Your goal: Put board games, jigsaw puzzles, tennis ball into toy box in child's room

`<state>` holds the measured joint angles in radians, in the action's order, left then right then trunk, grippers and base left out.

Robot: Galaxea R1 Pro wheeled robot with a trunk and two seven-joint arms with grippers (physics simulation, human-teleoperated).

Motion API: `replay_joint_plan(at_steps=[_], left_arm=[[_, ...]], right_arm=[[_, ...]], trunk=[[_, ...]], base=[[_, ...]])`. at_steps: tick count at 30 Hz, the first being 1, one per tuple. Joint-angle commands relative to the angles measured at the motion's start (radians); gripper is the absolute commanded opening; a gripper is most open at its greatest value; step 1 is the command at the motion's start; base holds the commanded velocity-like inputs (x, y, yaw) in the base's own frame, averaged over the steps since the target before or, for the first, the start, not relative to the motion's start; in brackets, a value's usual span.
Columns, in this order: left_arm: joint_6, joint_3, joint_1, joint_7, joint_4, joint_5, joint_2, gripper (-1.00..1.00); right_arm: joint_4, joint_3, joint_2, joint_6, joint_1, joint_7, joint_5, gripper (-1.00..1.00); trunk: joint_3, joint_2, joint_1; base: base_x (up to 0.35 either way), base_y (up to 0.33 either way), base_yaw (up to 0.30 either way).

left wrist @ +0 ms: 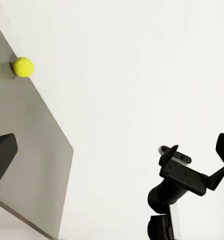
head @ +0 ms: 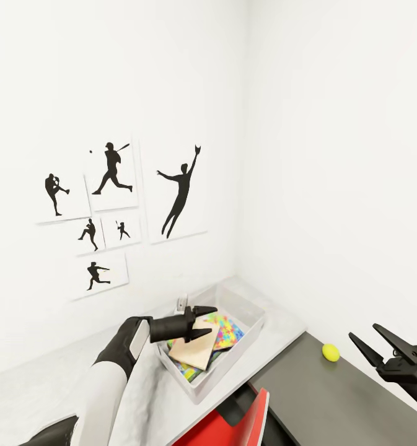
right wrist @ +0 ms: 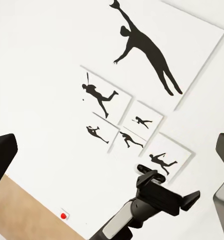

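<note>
Left hand spread wide over the toy box on the desk, holding nothing. Bright jigsaw puzzles and a tilted flat box lying inside. Tennis ball alone on the dark shelf, near the right hand, also spread wide

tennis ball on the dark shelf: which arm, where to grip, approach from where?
Probably the right gripper, which hovers open beside the tennis ball. The ball sits alone on the flat dark grey shelf, apart from the toy box, so come from above. It is round, so close the fingers across its widest part; any angle should work, but an off-centre pinch may make it roll.
</note>
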<state>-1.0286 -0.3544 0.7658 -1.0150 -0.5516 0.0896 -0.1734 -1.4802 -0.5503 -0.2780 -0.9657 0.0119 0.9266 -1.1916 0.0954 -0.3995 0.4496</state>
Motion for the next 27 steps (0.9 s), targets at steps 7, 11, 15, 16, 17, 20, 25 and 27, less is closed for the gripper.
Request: replay_joint_plan(at_steps=[7,11,15,16,17,20,25,27], left_arm=[[-0.001,0.004,-0.001,-0.097,-0.014,-0.003,0.0,1.0],[-0.001,0.02,-0.022,-0.192,-0.132,-0.004,0.047,1.0],[-0.001,0.094,-0.065,-0.31,-0.314,-0.004,0.165,1.0],[0.001,0.124,-0.076,-0.346,-0.358,-0.005,0.21,1.0],[0.004,0.148,-0.084,-0.381,-0.391,-0.005,0.256,1.0],[0.014,0.181,-0.104,-0.477,-0.439,-0.007,0.389,1.0],[0.096,0.187,-0.157,-0.556,-0.454,-0.004,0.514,1.0],[0.121,0.186,-0.188,-0.556,-0.455,-0.002,0.548,1.0]], right_arm=[[0.0,0.001,0.0,-0.004,0.0,0.002,0.0,1.0],[0.0,0.0,-0.001,-0.004,0.0,0.002,0.0,1.0],[0.0,0.0,-0.001,-0.004,0.0,0.002,0.0,1.0],[0.0,0.0,0.0,-0.004,0.0,0.002,0.0,1.0],[0.0,0.0,0.0,-0.004,0.0,0.002,0.0,1.0],[0.0,0.0,-0.001,-0.004,0.0,0.002,0.0,1.0],[0.0,0.0,-0.001,-0.004,0.0,0.002,0.0,1.0],[-0.001,0.0,-0.001,-0.004,0.0,0.003,0.0,1.0]], trunk=[[0.0,0.0,0.0],[0.0,0.0,0.0],[0.0,0.0,0.0],[0.0,0.0,0.0],[0.0,0.0,0.0],[0.0,0.0,0.0],[0.0,0.0,0.0],[0.0,0.0,0.0]], base=[[0.0,0.0,0.0],[0.0,0.0,0.0],[0.0,0.0,0.0],[0.0,0.0,0.0],[0.0,0.0,0.0],[0.0,0.0,0.0],[0.0,0.0,0.0],[0.0,0.0,-0.025]])
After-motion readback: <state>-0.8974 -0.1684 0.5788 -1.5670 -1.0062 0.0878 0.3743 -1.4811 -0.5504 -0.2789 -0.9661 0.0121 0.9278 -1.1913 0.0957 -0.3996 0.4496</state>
